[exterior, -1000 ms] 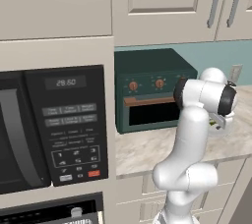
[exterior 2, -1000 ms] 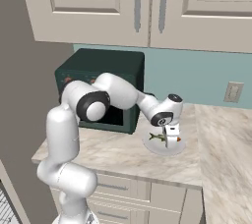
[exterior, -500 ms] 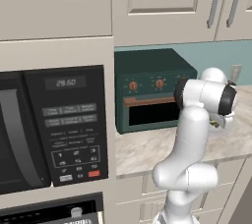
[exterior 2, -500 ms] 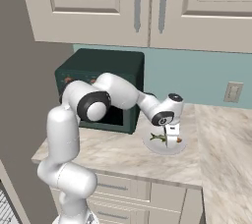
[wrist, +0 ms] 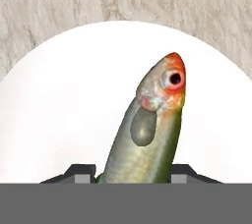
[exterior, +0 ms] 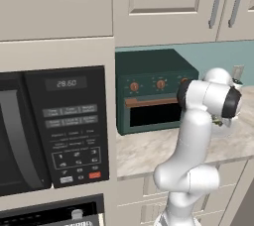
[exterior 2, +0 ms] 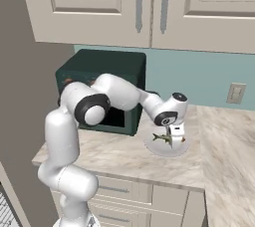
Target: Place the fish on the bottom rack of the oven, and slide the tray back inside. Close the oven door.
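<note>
Marble counter (exterior 2: 124, 164) holds the white plate (exterior 2: 155, 146) where the pincer (exterior 2: 172, 138) has lowered, pinching the fish (wrist: 147, 134).

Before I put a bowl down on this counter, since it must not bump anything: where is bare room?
Bare marble counter lies between the green toaster oven and the front edge, and right of the white plate toward the corner. It is crowded at the plate, where the gripper meets the fish.

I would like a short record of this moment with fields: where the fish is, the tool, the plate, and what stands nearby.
fish: green-grey body, orange-red head, lying over the plate, between the tool's fingertips
tool: lowered over the plate, one fingertip on each side of the fish; grip not confirmed
plate: white, round, on the marble counter
nearby: dark green toaster oven; microwave
</note>
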Available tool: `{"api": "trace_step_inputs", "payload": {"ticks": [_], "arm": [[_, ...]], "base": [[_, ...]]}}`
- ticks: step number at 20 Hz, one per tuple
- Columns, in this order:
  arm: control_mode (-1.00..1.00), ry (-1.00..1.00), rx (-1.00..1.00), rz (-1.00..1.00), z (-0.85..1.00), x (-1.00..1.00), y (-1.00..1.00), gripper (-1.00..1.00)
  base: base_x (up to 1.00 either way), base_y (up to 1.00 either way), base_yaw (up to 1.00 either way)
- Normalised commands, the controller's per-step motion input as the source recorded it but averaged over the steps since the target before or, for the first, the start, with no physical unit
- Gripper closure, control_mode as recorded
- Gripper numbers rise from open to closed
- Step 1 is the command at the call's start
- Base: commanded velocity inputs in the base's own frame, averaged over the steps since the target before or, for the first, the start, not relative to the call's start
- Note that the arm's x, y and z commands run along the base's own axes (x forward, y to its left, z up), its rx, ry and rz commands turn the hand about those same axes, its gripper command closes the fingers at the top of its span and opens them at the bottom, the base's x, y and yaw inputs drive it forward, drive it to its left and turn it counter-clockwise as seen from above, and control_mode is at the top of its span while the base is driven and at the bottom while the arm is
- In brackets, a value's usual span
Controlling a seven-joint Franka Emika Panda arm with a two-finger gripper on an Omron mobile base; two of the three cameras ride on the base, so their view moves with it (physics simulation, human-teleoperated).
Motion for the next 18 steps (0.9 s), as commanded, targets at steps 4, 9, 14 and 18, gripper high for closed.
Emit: {"api": "trace_step_inputs", "payload": {"ticks": [4, 9, 14, 18], "arm": [[-1.0, -0.29, 0.0, 0.17, 0.73, -0.69, -0.05, 1.0], [-1.0, -0.37, -0.07, 0.24, 0.63, -0.97, 0.15, 1.0], [-1.0, -0.29, -0.19, 0.3, 0.49, -0.92, 0.56, 1.0], [-1.0, -0.2, -0.22, 0.33, 0.57, -0.58, 0.77, 1.0]], "base": [[0.0, 0.0, 0.0], [0.0, 0.0, 0.0], [0.0, 0.0, 0.0], [0.0, 0.0, 0.0]]}}
